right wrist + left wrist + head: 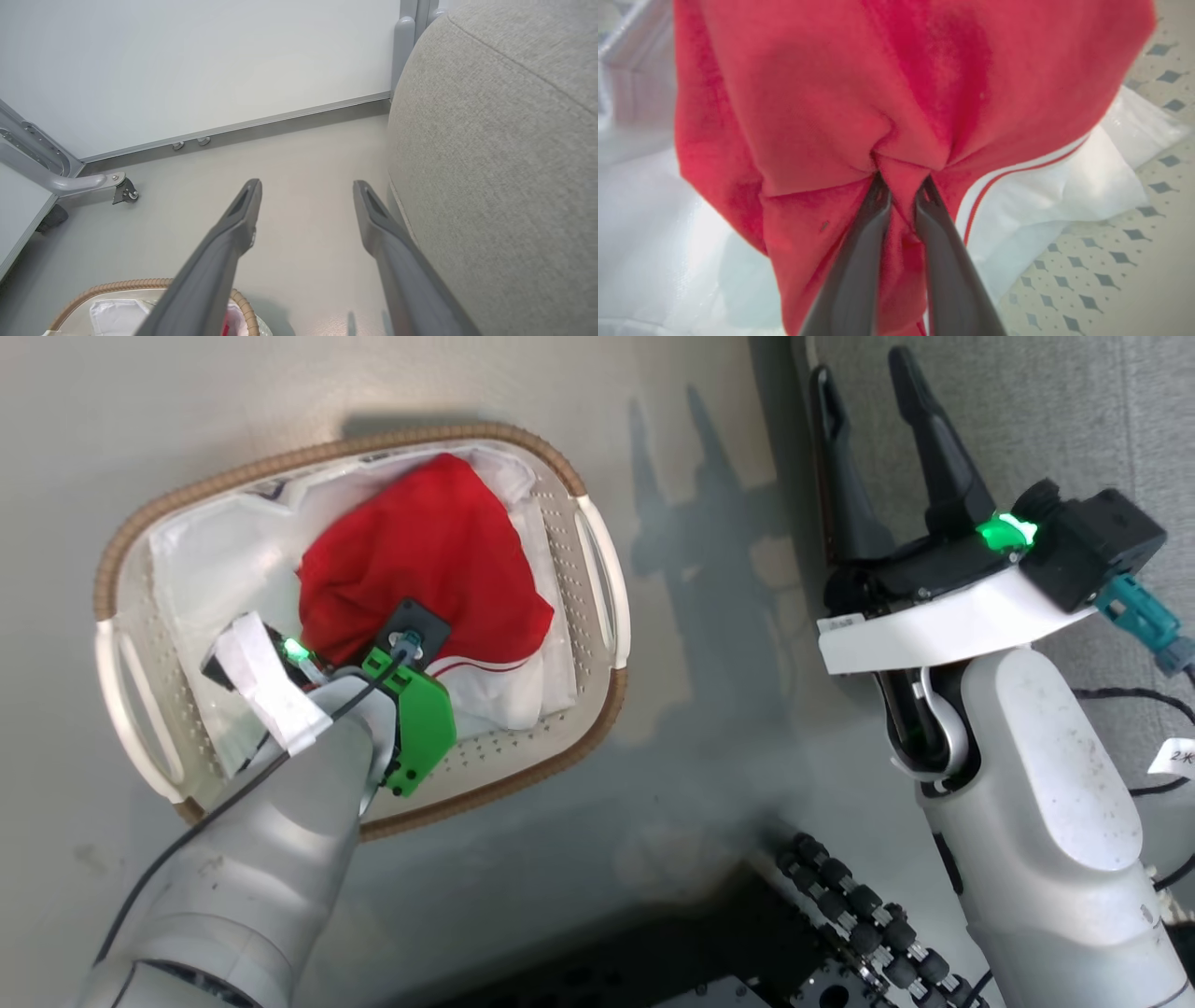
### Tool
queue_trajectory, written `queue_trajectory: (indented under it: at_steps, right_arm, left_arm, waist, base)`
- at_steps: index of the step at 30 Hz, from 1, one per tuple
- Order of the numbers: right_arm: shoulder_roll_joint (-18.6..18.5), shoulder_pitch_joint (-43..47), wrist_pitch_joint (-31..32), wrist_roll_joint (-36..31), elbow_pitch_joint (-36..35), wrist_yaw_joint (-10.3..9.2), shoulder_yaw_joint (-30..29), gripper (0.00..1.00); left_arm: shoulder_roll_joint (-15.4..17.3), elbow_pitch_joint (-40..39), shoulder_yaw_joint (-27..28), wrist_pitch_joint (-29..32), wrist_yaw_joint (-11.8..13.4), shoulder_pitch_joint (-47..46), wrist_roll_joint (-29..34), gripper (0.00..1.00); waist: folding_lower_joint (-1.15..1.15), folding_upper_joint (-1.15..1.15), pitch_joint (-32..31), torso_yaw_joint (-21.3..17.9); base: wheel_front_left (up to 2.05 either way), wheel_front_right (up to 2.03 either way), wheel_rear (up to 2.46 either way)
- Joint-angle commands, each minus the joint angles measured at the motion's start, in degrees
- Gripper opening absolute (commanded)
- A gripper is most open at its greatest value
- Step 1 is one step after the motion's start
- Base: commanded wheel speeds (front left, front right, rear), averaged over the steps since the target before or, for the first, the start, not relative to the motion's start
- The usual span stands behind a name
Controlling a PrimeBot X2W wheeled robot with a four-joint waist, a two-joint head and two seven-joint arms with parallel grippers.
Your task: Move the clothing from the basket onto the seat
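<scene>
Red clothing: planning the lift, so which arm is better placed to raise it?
Left. The left claw is pinched on a fold of the red clothing inside the basket; the right claw stands open beside the seat.

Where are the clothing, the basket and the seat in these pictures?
clothing (420, 560): head view, middle of the red mound.
basket (532, 747): head view, bare perforated wall near its lower rim.
seat (504, 163): right wrist view, grey fabric side of the cushion.
</scene>
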Motion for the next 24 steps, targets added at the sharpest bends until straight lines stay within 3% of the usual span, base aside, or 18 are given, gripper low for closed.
queue_trajectory:
  at_steps: [1,9,16,24]
  right_arm:
    - [-0.17,1.10,-0.26,-0.64,0.45,-0.06,-0.16,1.00]
    - [-0.20,4.14,-0.26,-3.69,3.27,-0.06,-0.58,1.00]
    - [-0.23,7.80,-0.26,-6.06,5.54,-0.06,-1.39,1.00]
    - [-0.23,11.56,-0.26,-8.18,7.73,-0.06,-2.04,1.00]
  left_arm:
    - [-0.35,-0.23,0.28,-1.20,-0.09,1.17,-0.74,0.00]
    - [-1.13,-2.26,-0.13,-6.04,-0.43,5.35,-3.66,0.00]
    - [-1.16,-10.10,-2.38,-7.67,-0.80,10.82,-7.94,0.00]
    - [-1.17,-20.21,-1.38,-7.77,1.05,16.14,-11.26,0.00]
  waist:
    - [-0.01,0.00,-3.84,1.23]
    - [-0.01,0.00,-11.78,4.69]
    - [-0.01,0.00,-18.47,8.20]
    - [-0.01,0.00,-25.07,11.41]
  base:
    - [0.00,0.00,0.00]
    - [0.00,0.00,0.00]
    - [0.00,0.00,0.00]
    - [0.00,0.00,0.00]
